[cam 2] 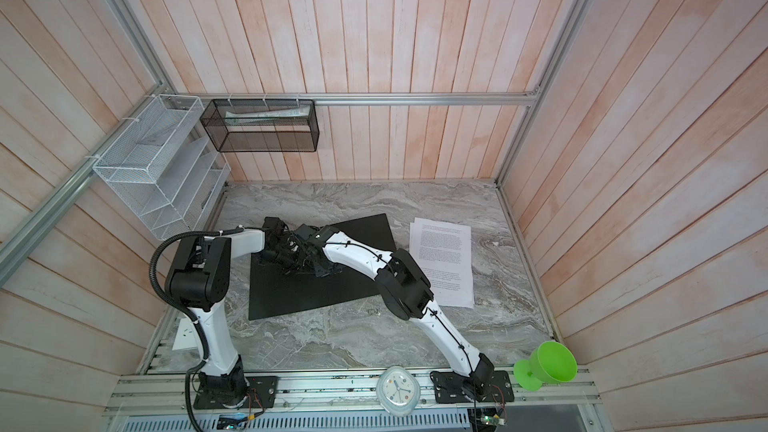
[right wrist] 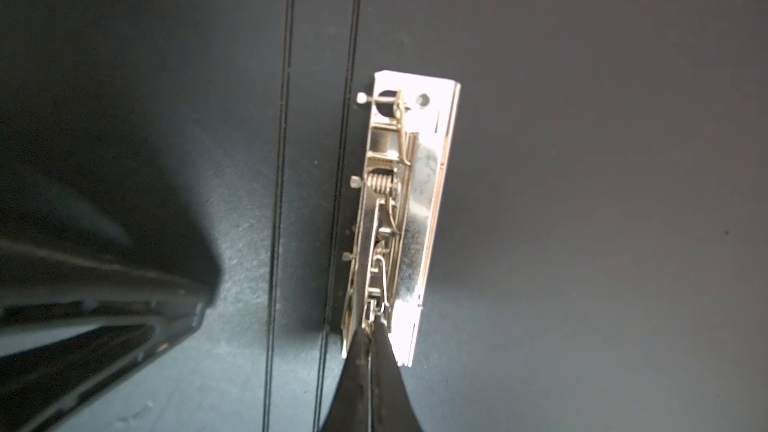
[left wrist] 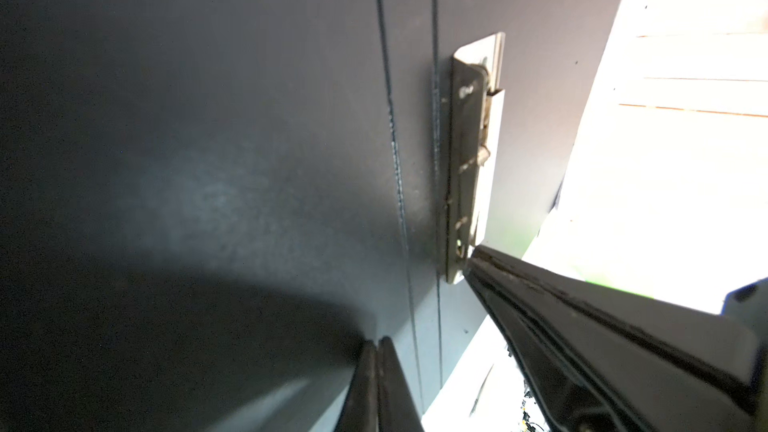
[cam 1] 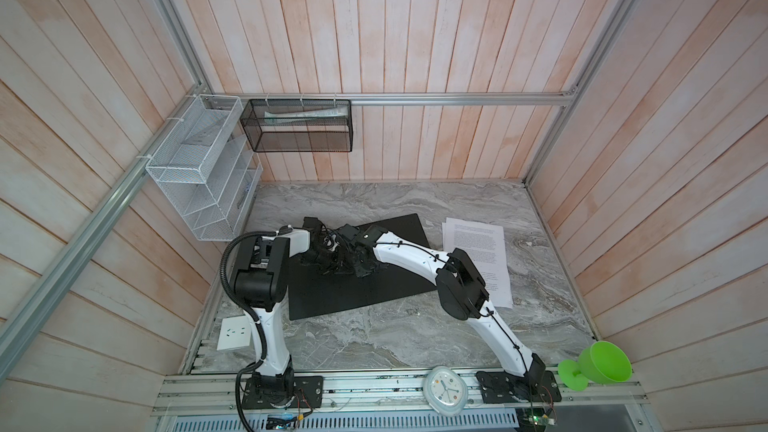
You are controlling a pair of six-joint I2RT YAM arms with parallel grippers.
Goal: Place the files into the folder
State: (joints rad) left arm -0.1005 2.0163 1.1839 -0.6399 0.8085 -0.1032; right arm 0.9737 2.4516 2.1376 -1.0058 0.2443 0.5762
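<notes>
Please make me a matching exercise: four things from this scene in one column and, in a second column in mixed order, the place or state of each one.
Column 1
1. files
2. folder
3. green cup
4. clock

Column 2
A. on the front rail, near its middle
B. open on the table, black inside up
C. standing upright, at the rail's right end
D. flat on the table, right of the folder

Pairs: 1-D, 2-B, 3-C, 4-A
</notes>
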